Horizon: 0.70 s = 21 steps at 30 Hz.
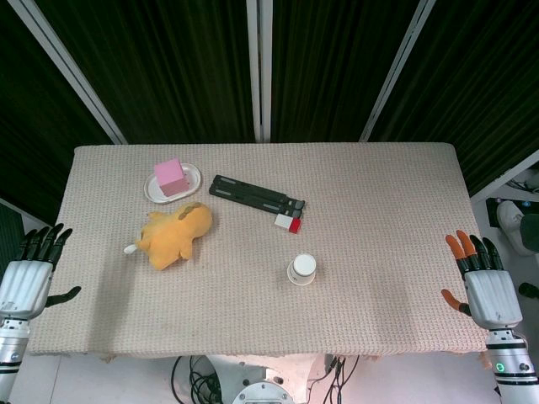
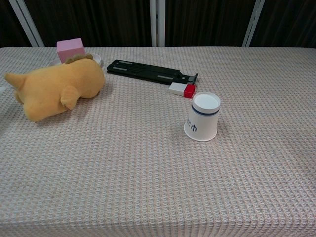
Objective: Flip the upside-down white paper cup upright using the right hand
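Observation:
The white paper cup [image 1: 301, 269] stands upside down on the woven table cover, a little right of the middle; in the chest view the cup [image 2: 203, 117] shows its closed base on top and its wider rim on the cloth. My right hand [image 1: 482, 282] hangs at the table's right edge, fingers spread and holding nothing, well to the right of the cup. At the left edge, my left hand [image 1: 30, 273] is likewise spread with nothing in it. Neither hand shows in the chest view.
A yellow plush toy [image 1: 175, 234] lies left of the cup. Behind it, a pink block [image 1: 171, 177] sits on a white dish [image 1: 190, 187]. A black flat bar [image 1: 255, 194] and a small white and red box [image 1: 288, 223] lie behind the cup.

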Tool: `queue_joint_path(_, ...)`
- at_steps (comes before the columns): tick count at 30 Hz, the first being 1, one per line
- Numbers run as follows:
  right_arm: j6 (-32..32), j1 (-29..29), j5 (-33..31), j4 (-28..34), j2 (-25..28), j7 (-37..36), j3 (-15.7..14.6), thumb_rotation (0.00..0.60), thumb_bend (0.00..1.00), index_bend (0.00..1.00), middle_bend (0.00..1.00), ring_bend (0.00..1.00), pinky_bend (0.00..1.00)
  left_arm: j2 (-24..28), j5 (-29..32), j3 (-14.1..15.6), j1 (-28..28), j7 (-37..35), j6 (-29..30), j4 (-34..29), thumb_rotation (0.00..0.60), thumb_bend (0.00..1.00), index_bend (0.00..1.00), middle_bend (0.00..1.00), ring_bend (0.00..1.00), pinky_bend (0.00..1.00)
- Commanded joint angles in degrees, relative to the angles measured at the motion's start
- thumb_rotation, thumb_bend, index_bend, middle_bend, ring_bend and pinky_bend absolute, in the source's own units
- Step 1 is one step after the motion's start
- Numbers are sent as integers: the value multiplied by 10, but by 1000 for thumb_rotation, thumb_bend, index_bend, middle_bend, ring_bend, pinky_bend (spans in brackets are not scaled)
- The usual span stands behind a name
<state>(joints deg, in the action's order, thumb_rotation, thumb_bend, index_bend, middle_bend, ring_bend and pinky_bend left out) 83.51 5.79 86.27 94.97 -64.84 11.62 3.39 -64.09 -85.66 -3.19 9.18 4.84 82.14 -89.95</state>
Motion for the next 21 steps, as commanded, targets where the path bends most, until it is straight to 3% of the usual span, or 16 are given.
queue_joint_path(1,-1,0,-1,-3,0,-2,0,600,125,0,0,0,0,-1,0,0,1,1,-3,0,600,60,34,0,0,0)
queue_joint_path(21,-16,16,21,7,5,13,-4,600,125,0,0,0,0,2,-7,2,-3,1,11,-6,600,60,34,0,0,0)
